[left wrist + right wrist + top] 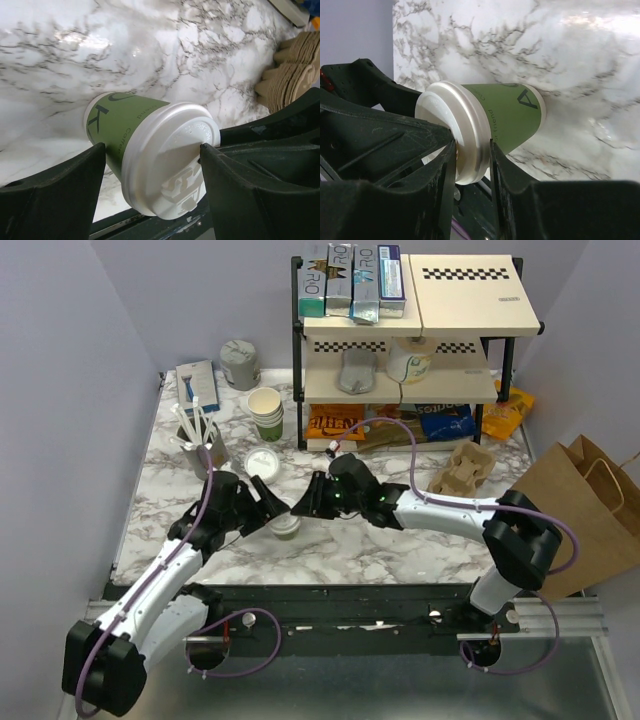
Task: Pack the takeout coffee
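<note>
The takeout coffee, a green-and-cream paper cup with a white lid, stands on the marble table between both grippers. My left gripper straddles it. In the left wrist view one finger lies against the green wall of the cup and the other finger against the lid. My right gripper comes from the right. In the right wrist view its jaws pinch the rim of the lid above the cup body.
A stack of lidless cups, a grey cup of white sticks and a loose lid stand behind the left arm. Cardboard cup carriers lie to the right. A brown paper bag stands far right, a shelf rack behind.
</note>
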`<state>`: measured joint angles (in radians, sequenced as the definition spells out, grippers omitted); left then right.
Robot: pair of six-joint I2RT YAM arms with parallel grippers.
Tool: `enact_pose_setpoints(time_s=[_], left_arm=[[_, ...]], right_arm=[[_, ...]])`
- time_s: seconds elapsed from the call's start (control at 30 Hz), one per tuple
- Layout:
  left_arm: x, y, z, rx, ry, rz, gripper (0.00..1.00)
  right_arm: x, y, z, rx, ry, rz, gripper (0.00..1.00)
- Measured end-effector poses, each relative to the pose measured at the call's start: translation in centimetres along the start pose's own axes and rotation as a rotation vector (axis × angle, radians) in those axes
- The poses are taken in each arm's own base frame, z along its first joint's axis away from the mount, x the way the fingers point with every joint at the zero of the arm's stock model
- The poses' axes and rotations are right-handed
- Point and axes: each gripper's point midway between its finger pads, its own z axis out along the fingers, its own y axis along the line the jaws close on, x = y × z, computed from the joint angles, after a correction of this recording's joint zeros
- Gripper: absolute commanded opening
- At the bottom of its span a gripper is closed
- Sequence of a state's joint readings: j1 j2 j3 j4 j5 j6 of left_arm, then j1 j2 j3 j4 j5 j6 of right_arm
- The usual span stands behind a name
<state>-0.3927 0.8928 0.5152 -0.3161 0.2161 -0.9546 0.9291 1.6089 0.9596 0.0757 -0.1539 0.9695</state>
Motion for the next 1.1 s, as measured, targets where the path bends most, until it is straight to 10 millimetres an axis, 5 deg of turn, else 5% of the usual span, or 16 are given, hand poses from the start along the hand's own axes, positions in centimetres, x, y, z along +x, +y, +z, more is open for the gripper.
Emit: enact_pose_setpoints(time_s=[0.27, 0.57, 0.9, 1.0, 1.1], left_arm=[[-1.8, 3.2, -1.7, -0.082, -0.079, -0.052, 0.83], [-1.7, 3.9, -2.6, -0.115, -0.091, -0.069, 0.99], [-2.6, 2.8, -4.1, -0.132, -0.102, -0.05, 0.99], [-3.7, 1.7, -5.3, -0.134, -0.134, -0.034, 0.99], [-5.7, -0.2, -7.3, -0.122, -0.203, -0.011, 0.99]], right_arm=[[0.8, 2.3, 3.2, -0.026, 0.06, -0.023, 0.45], [1.3, 3.2, 2.6, -0.022, 0.072, -0.059, 0.71], [-2.4, 5.9, -1.5, -0.034, -0.076, -0.111, 0.91], [-4.5, 5.9, -4.8, -0.017, -0.17, -0.115, 0.96], [-7.0, 3.3, -9.2, 0.054, -0.302, -0.089, 1.0]])
